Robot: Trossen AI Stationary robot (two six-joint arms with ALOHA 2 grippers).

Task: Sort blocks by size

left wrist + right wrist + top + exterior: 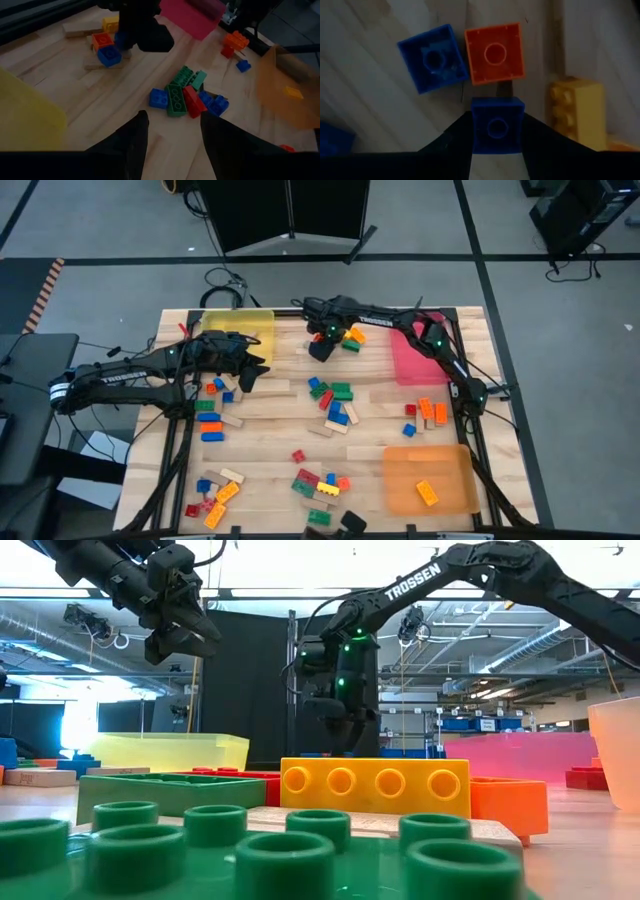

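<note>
On the wooden table (270, 430), where the blocks (332, 402) are scattered between three trays, a small blue brick (496, 125) is pinched by the right gripper (496, 150) near the far edge, while the left gripper (172, 132) is held spread above the table.

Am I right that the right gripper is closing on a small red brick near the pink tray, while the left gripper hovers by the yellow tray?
Not quite: the small brick between the right gripper's fingers is blue, not red, as the right wrist view shows. An orange brick lies just beyond it. The rest holds: in the high view it works near the pink tray, and the left gripper hovers by the yellow tray.
</note>
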